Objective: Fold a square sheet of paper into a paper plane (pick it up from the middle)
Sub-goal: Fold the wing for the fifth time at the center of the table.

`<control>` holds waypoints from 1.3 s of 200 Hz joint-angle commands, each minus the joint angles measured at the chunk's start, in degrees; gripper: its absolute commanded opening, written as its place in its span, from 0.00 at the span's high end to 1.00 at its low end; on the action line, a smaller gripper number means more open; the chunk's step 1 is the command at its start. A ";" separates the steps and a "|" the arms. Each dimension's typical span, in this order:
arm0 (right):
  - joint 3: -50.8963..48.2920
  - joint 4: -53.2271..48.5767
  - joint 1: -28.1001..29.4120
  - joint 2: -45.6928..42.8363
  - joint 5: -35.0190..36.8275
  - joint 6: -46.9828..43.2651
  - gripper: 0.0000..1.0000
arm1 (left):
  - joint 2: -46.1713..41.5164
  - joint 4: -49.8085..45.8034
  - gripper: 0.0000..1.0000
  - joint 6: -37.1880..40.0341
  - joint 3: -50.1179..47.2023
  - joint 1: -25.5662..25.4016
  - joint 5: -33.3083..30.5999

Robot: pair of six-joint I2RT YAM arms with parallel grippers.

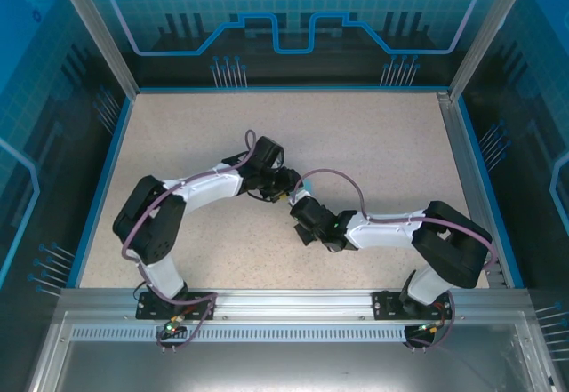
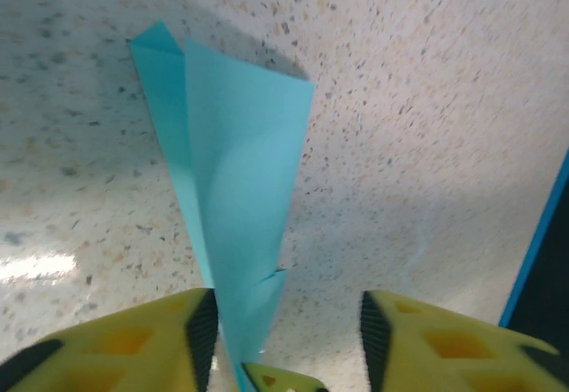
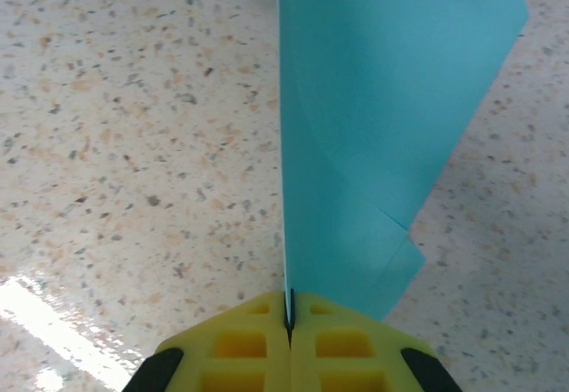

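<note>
Right gripper [image 3: 289, 308]: jaws fully together, clamped on the near edge of the paper plane [image 3: 373, 125]. The sheet stands on edge straight out of the seam between the fingers. We read that as a pinch on the centre crease, so the layers stay stacked.

Ahead of the right gripper the paper widens and leans to the right of the jaw line. A short flap sticks out low on that side, just past the fingers, so the fold looks unfinished there.

Left gripper [image 2: 286, 303]: fingers apart, clamped on nothing. The narrow end of the plane runs down between them, close against the left pad and well clear of the right one. Our guess is that the right arm alone carries the paper while the left gets free for a new hold.

Beyond the left gripper the plane fans out to a wide end with one corner peaked at far left. It casts a shadow on the bench [image 2: 427, 99], so we think it is lifted off rather than lying flat.

From overhead both grippers meet nose to nose mid-bench, which keeps the handover short.
</note>
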 commanded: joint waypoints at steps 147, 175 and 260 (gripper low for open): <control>-12.94 20.74 -16.83 -5.69 -36.68 6.03 0.95 | -7.71 3.37 0.38 -2.47 -8.16 1.34 -1.72; -12.29 21.70 -19.68 -3.06 -42.24 7.29 0.94 | -7.35 7.08 0.38 -2.88 -9.36 0.73 -0.26; -11.11 28.14 -24.16 4.86 -53.34 13.32 0.93 | -4.81 14.82 0.59 -3.26 -12.64 -2.35 1.96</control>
